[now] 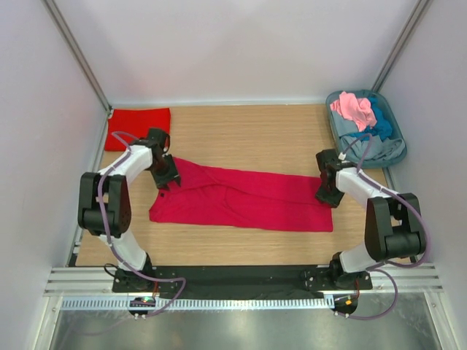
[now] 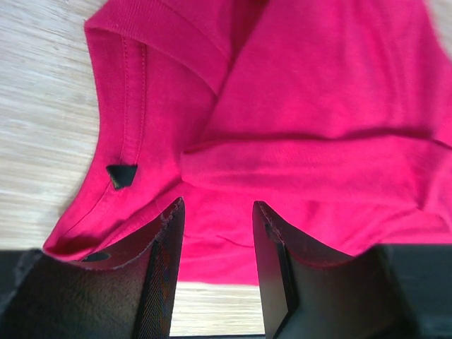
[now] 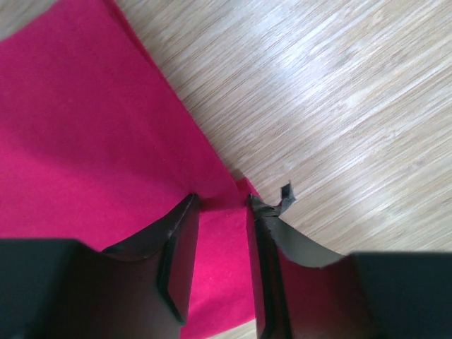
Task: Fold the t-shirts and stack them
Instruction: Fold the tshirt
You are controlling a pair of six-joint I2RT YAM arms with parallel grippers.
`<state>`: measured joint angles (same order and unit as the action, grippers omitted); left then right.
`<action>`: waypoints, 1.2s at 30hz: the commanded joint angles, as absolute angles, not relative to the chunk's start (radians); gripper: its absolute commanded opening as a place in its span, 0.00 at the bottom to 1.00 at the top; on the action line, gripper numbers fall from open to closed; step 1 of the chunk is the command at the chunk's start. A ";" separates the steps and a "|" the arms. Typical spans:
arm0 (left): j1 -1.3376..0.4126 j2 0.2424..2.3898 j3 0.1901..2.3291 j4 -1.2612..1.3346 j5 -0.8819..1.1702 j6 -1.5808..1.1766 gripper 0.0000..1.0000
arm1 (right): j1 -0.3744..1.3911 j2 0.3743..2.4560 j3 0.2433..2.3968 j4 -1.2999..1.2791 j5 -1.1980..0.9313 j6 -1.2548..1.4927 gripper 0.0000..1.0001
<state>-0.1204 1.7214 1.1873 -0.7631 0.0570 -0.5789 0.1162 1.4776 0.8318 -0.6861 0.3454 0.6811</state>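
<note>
A crimson t-shirt (image 1: 241,197) lies folded into a long band across the middle of the table. My left gripper (image 1: 169,179) hovers over its collar end, open. In the left wrist view the left gripper (image 2: 217,205) has its fingers apart above the crimson cloth (image 2: 318,106), near a small black tag (image 2: 121,174). My right gripper (image 1: 326,195) sits at the shirt's right end. The right wrist view shows that gripper (image 3: 222,199) open over the hem corner (image 3: 78,127), with nothing pinched. A scarlet t-shirt (image 1: 139,127) lies folded at the back left.
A grey-blue tub (image 1: 394,153) stands at the back right with a pink shirt (image 1: 354,109) and a blue shirt (image 1: 381,125) crumpled in it. White walls enclose the wooden table (image 1: 248,138) on three sides. A black rail (image 1: 233,275) runs along the near edge.
</note>
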 commanded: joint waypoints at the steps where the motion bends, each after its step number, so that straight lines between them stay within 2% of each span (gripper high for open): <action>1: -0.118 1.759 1.184 -0.741 0.057 -0.603 0.45 | 0.109 1.476 0.830 -0.644 0.416 0.646 0.38; 3: -0.117 1.785 1.184 -0.745 0.045 -0.606 0.45 | 0.109 1.441 0.834 -0.640 0.449 0.618 0.28; 4: -0.117 1.796 1.184 -0.752 0.040 -0.607 0.45 | 0.110 1.430 0.839 -0.640 0.457 0.603 0.17; 7: -0.114 1.818 1.189 -0.767 0.020 -0.612 0.44 | 0.110 1.402 0.853 -0.653 0.494 0.554 0.01; 12: -0.114 1.828 1.196 -0.782 0.006 -0.615 0.44 | 0.110 1.393 0.813 -0.658 0.506 0.546 0.01; 14: -0.114 1.829 1.206 -0.798 -0.021 -0.614 0.45 | 0.110 1.397 0.827 -0.672 0.502 0.554 0.05; 18: -0.112 1.809 1.253 -0.845 -0.023 -0.618 0.47 | 0.110 1.443 0.886 -0.750 0.474 0.597 0.31; 21: -0.110 1.772 1.310 -0.877 -0.017 -0.615 0.50 | 0.109 1.439 0.946 -0.791 0.440 0.615 0.41; 27: -0.110 1.753 1.414 -0.858 -0.006 -0.597 0.53 | 0.113 1.417 1.057 -0.810 0.290 0.611 0.46; 29: -0.110 1.778 1.422 -0.848 0.047 -0.591 0.51 | 0.133 1.431 1.069 -0.735 0.128 0.572 0.46; 32: -0.110 1.831 1.414 -0.870 0.032 -0.580 0.47 | 0.202 1.465 1.107 -0.657 0.020 0.546 0.46; 36: -0.107 1.821 1.352 -0.813 0.072 -0.558 0.47 | 0.296 1.589 1.170 -0.565 -0.210 0.499 0.46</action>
<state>-0.1146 1.8229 1.3819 -0.8452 0.0288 -0.5884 0.2344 1.5131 1.1034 -0.6754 0.0235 0.5533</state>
